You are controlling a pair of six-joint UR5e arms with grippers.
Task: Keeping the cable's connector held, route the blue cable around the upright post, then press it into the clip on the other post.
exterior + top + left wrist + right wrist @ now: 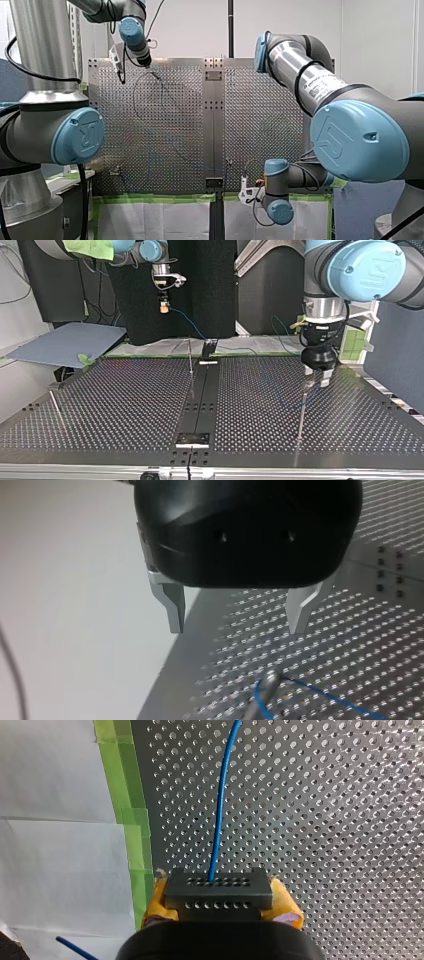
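— Where is the blue cable [220, 820] found?
— One end is seated in the dark connector [218, 885], which is clamped between the yellow pads [287, 902] of my right claw [220, 905], above the perforated desk [350, 845]. From there the cable is led across the desk, and a loop of it is seen around the top of a thin upright post [269, 680], just under my left claw [237, 612].
— And that claw's state?
— Its metal fingers [172, 605] are spread apart, and nothing is held between them.
— How is the cable expected to handle?
— It is judged light, thin and limp, so slack is easily formed and the loop is easily slipped off the post. It is best pinched on the free run just past the post, where tension can be applied for pressing it into the clip. The clip itself cannot be made out.
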